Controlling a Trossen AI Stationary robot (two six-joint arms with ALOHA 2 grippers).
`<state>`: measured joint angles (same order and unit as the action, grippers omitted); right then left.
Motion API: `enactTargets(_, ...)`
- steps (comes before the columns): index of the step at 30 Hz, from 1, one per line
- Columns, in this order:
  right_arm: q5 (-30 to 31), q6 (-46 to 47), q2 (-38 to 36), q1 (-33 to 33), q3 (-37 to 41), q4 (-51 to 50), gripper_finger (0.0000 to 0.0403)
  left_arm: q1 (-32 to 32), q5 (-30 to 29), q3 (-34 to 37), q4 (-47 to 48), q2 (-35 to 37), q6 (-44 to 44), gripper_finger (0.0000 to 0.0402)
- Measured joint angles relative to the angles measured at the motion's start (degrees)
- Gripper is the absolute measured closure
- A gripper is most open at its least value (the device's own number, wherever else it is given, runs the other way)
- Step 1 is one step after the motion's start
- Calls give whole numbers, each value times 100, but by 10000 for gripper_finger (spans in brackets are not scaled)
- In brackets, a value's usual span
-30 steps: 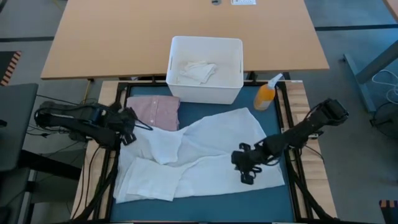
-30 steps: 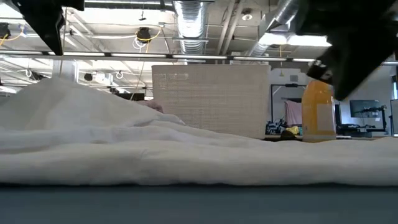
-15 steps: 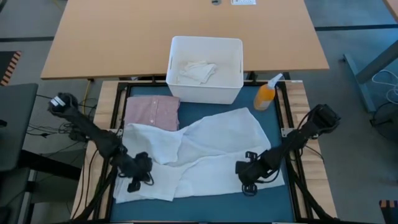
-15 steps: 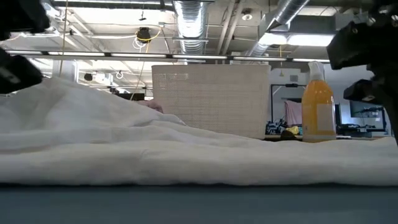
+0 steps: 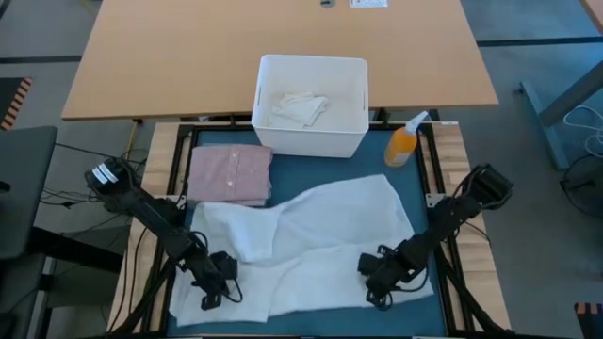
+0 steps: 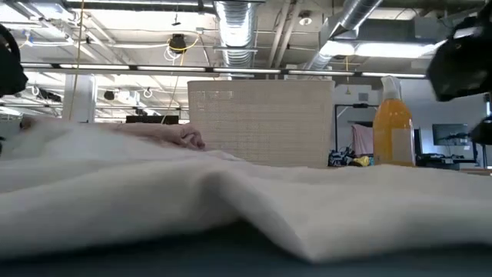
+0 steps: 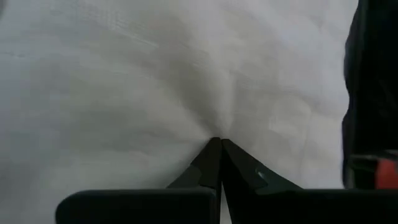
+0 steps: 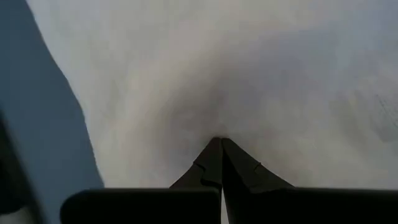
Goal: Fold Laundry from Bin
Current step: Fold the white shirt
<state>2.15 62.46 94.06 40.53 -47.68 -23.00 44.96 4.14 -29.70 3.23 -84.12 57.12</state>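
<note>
A large white cloth lies spread on the teal mat; in the low view it fills the foreground. My left gripper is shut on the cloth's near-left part. My right gripper is shut on its near-right part. A folded dusty pink shirt lies flat on the mat at the far left. The white bin stands at the far edge with a crumpled white piece inside. My left gripper pinches a small pucker of the white cloth between its two shut fingertips, coming from above; creases run out from the tips. The cloth around it lies on the mat. My right gripper pinches a small pucker of the white cloth between its two shut fingertips, coming from above. The cloth around it lies on the mat, near the cloth's right edge.
An orange spray bottle stands at the far right beside the bin and also shows in the low view. A wooden table stands beyond the bin. Black frame rails run along the mat's sides.
My left gripper has gone from beside the pink shirt toward the near edge and down onto the cloth. My right gripper has gone a little toward the near edge. The white cloth has slid toward the near edge; its far-left part has come off the pink shirt.
</note>
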Motion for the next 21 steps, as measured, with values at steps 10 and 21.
enactTargets(10, -227, 121, -712, -7, 28, -150, 381, -14, 557, -713, 1022, -191, 10, 401)
enactTargets(21, -231, -1150, -2156, -710, -269, -1298, 379, -72, -700, -1378, 2082, 1095, -875, 391)
